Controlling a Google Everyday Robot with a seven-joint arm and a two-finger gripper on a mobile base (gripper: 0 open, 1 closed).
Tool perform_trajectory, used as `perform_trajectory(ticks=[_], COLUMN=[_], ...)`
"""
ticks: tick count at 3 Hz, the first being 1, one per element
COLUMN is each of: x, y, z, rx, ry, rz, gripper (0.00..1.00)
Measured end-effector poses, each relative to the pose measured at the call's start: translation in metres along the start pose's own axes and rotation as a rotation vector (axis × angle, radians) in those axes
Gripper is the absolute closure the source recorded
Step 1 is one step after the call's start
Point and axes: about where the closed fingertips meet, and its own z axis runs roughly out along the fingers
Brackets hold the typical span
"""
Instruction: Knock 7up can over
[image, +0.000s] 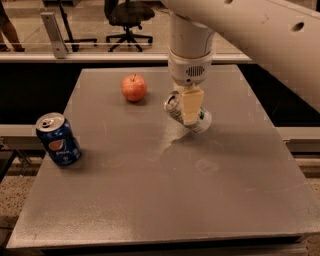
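The 7up can (175, 104), silver-white with green marks, is tilted far over above the grey table (150, 200), its silver top facing left and toward me. My gripper (191, 107) hangs from the white arm directly in front of the can, one cream finger (190, 106) covering its middle. The can's lower end (204, 121) shows just right of the finger, above the table surface.
A red apple (134, 87) sits at the back, left of the can. A blue Pepsi can (58, 139) stands upright near the table's left edge. Behind the table is a rail, and an office chair (127, 17) stands on the floor.
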Motion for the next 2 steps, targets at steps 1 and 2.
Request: perform_trajectory(ticks=[1, 2], x=[-0.0046, -0.0046], y=[-0.0012, -0.0013], z=[0.0079, 0.0079], rx=[0.013, 0.013], ry=[0.012, 0.012], rz=[-0.016, -0.016], gripper=[0.0, 0.0])
